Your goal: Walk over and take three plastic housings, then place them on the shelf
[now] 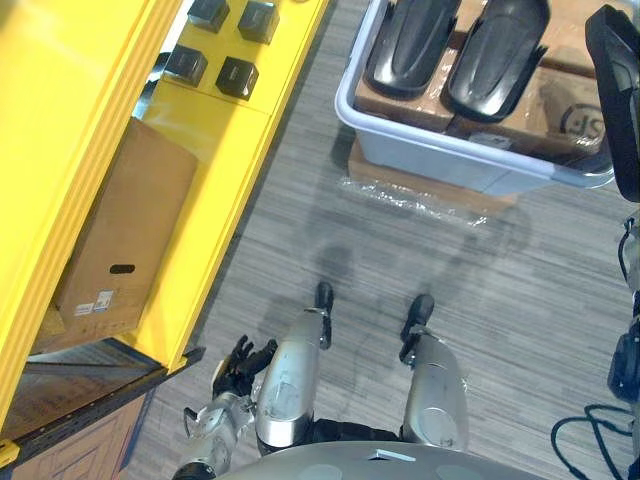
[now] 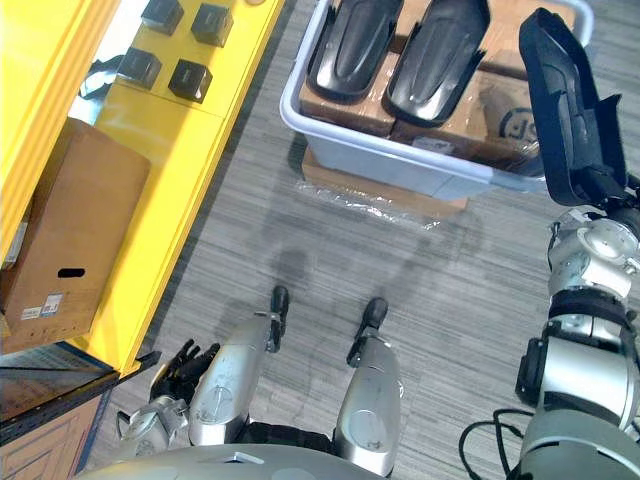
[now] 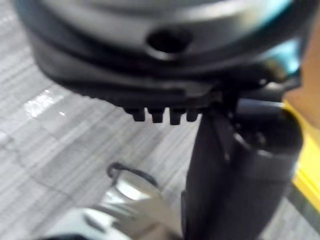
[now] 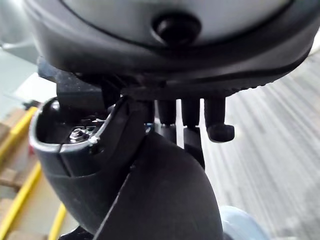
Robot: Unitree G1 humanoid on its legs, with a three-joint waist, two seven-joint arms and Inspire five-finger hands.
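While unneeded, hangs the left hand [image 1: 238, 365] low beside the yellow shelf [image 1: 215, 130], fingers slack and empty. Shows two plastic housings [image 1: 410, 45] lying in the grey bin [image 1: 430, 150] ahead; clamps a third housing [image 2: 560, 100] in the right hand's [image 4: 215, 112] curled fingers, raised clear, seemingly for carrying.

An industrial stockroom or factory store is indicated. From 9 to 11 o'clock a tall yellow shelf [image 1: 210, 140] is seen. Small black parts [image 1: 237, 76] are laid out in a grid on it at 11 o'clock, and a labelled cardboard box [image 1: 125, 235] is stored lower down at 9 o'clock. At 1 o'clock a grey bin [image 1: 420, 143] is set on a carton [image 1: 372, 172] on the floor [image 1: 420, 265] — moulded black housings [image 1: 412, 45] are kept in it on further cartons [image 1: 400, 103]. The floor is covered in plain grey commercial flooring.
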